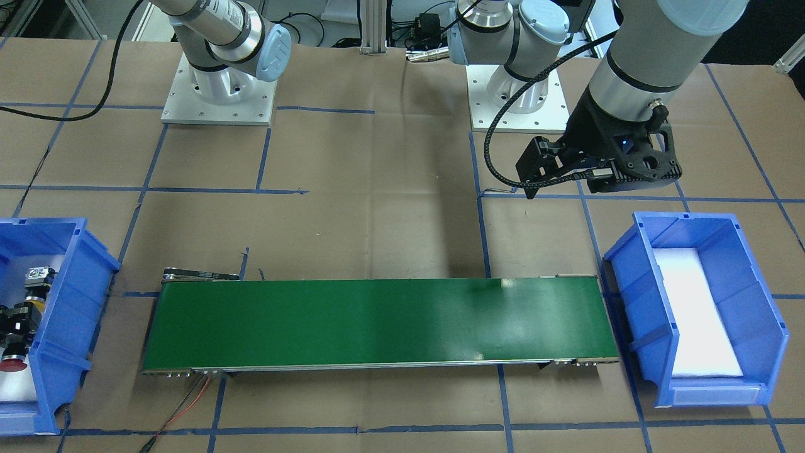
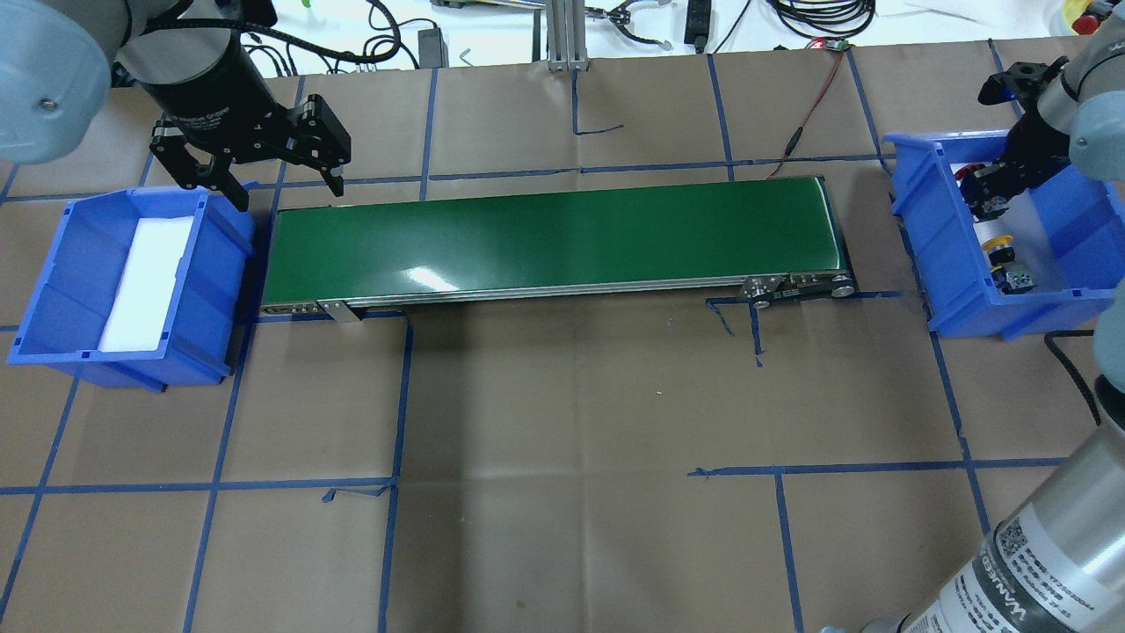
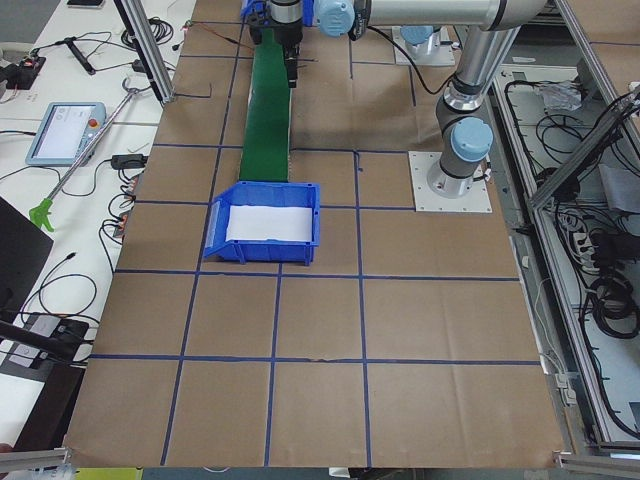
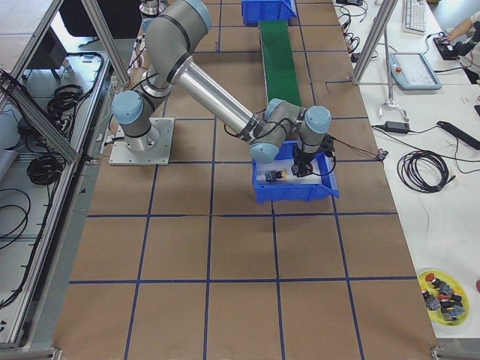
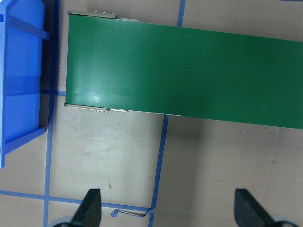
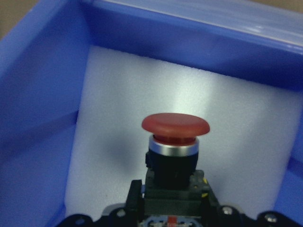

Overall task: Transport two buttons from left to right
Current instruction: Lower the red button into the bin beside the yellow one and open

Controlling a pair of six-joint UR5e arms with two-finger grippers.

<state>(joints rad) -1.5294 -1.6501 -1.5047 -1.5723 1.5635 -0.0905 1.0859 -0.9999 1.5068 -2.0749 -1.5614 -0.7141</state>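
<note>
The place is a robotics lab, arranged as a test cell. Two industrial arms [image 4: 214, 91] are bolted on metal base plates [image 1: 219, 100] to a wide surface [image 3: 300, 330] covered in brown paper and gridded with blue tape [image 3: 273, 359]. Aluminium frame posts [image 4: 373, 45], a teach pendant [image 3: 66, 133], a keyboard [image 4: 415, 15] and coiled cables [image 4: 37, 166] surround it. A green conveyor [image 1: 377, 324] runs between blue storage bins [image 1: 748, 296].

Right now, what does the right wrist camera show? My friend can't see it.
A red button with a mushroom-shaped cap and black body fills the middle, seemingly held by the right gripper at the bottom edge. Behind it lie white foam and the walls of a blue bin.
</note>
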